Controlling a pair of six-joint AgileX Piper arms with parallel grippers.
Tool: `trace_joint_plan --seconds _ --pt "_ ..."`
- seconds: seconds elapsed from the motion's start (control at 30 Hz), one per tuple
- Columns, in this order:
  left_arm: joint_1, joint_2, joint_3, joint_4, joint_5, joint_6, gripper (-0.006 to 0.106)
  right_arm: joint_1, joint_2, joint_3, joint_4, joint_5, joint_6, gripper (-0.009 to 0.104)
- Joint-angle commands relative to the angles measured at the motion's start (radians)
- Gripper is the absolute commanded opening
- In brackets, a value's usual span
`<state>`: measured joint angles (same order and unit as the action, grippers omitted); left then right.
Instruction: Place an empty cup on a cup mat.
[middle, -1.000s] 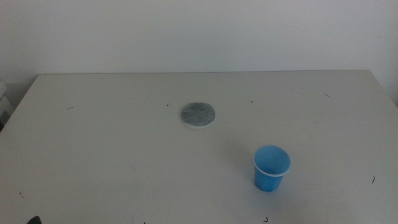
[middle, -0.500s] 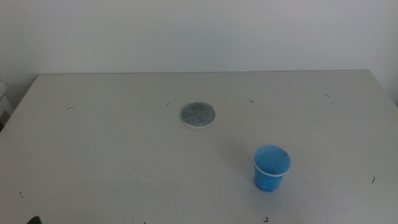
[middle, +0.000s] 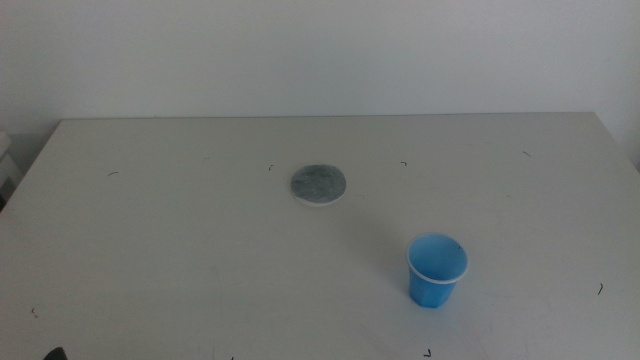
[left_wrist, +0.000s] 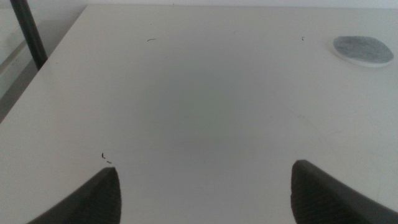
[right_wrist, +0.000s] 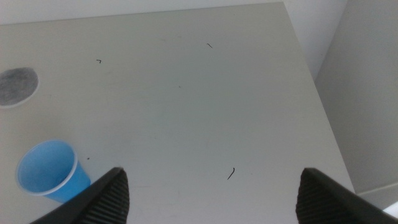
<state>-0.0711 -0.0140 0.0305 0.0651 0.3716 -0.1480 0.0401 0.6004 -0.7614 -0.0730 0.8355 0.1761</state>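
The bright blue cup (middle: 436, 270) stands upright and empty on the table at the front right; it also shows in the right wrist view (right_wrist: 50, 171). The round grey cup mat (middle: 319, 184) lies flat near the table's middle, apart from the cup, and shows in the left wrist view (left_wrist: 362, 50) and the right wrist view (right_wrist: 17, 86). My left gripper (left_wrist: 205, 190) is open and empty above the table's front left. My right gripper (right_wrist: 211, 193) is open and empty above the table's front right, to the right of the cup. Only the tip of my left gripper shows in the middle view.
The white table (middle: 180, 250) carries a few small dark marks. Its right edge (right_wrist: 314, 93) drops off beside my right gripper. A dark pole (left_wrist: 28, 34) stands off the table's left edge. A pale wall stands behind the table.
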Motion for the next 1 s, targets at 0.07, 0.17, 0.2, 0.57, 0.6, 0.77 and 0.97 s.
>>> trace_joint_plan --seconds 0.07,0.17,0.2,0.57,0.6,0.77,0.97 --pt "0.001 -0.012 -0.006 0.000 -0.067 -0.011 0.105 -0.005 0.123 -0.179 0.020 0.058 0.004 0.094" --pt "0.001 -0.012 -0.006 0.000 -0.067 -0.011 0.105 -0.005 0.203 -0.273 0.049 0.121 -0.009 0.094" --pt "0.001 -0.012 -0.006 0.000 -0.067 -0.011 0.105 -0.002 0.226 -0.298 0.057 0.141 -0.009 0.094" --pt "0.001 -0.012 -0.006 0.000 -0.067 -0.011 0.105 0.244 0.529 -0.527 -0.009 0.244 0.093 0.094" --pt "0.001 -0.012 -0.006 0.000 -0.067 -0.011 0.105 0.267 0.549 -0.538 -0.016 0.244 0.104 0.094" --pt "0.001 -0.012 -0.006 0.000 -0.067 -0.011 0.105 0.350 0.663 -0.556 -0.008 0.239 0.110 0.094" --pt "0.001 -0.012 -0.006 0.000 -0.067 -0.011 0.105 0.406 0.776 -0.556 0.015 0.240 0.133 0.094"
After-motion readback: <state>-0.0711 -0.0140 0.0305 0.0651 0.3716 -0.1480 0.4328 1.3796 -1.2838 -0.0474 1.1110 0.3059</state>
